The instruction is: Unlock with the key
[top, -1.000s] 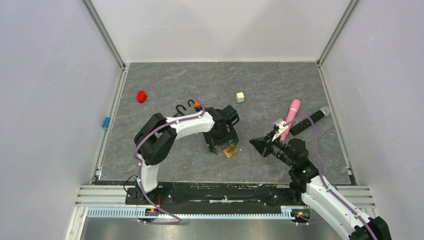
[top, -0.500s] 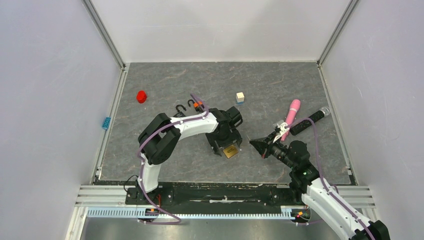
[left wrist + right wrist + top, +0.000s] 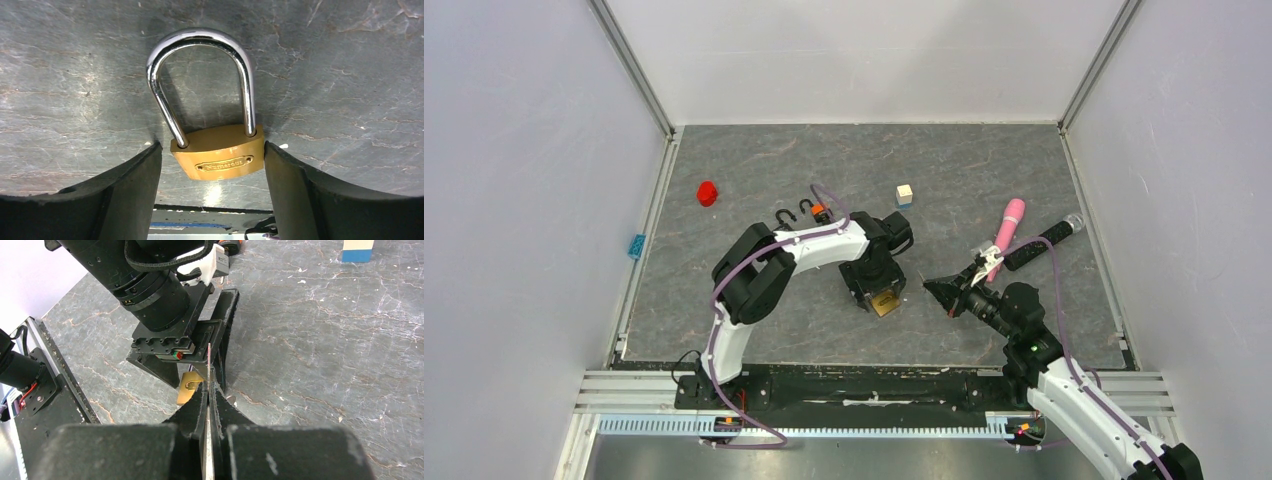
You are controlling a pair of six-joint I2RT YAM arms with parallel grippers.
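Observation:
A brass padlock (image 3: 220,157) with a closed steel shackle (image 3: 200,40) lies flat on the grey slate mat (image 3: 764,160). My left gripper (image 3: 212,148) straddles its body, jaws open. The right finger (image 3: 285,190) sits at the body's edge, and the left finger (image 3: 135,190) stands a small gap away. From above, the padlock (image 3: 885,301) shows under the left gripper (image 3: 877,290). To its right, my right gripper (image 3: 936,288) is shut on the key (image 3: 207,357), a thin metal blade pointing at the padlock (image 3: 189,388) and not touching it.
A pink cylinder (image 3: 1007,226) and a black stick (image 3: 1044,243) lie behind the right arm. A small cube (image 3: 905,194), black hooks (image 3: 786,214), a red piece (image 3: 708,193) and a blue piece (image 3: 637,245) lie farther back and left. White walls enclose the mat.
My left gripper has barely moved over the padlock, and its jaws have narrowed towards the brass body. The right gripper with the key has barely moved.

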